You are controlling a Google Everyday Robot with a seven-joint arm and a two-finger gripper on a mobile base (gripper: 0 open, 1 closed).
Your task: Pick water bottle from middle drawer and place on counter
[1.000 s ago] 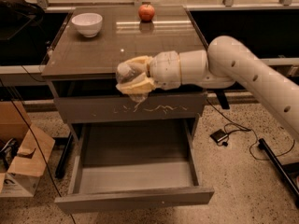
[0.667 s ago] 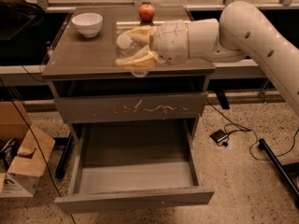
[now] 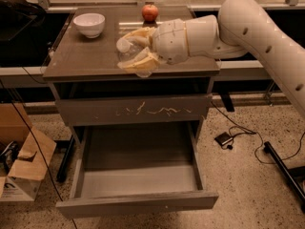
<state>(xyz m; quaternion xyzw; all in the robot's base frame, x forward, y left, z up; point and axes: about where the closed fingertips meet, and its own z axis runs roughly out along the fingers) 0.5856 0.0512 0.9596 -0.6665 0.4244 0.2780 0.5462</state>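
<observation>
The gripper (image 3: 137, 51), closed around the tilted water bottle (image 3: 125, 46), could release it to roll off the counter (image 3: 86, 58).

arm (image 3: 259, 27): glossy off-white tube, small dark holes | wrist: fat white cylinder, thin seams | gripper (image 3: 136, 52): cream-yellow fingers, over counter (image 3: 81, 61) front edge

High front view down onto counter (image 3: 86, 58), gripper (image 3: 134, 49) clasping water bottle (image 3: 125, 47) there
</observation>
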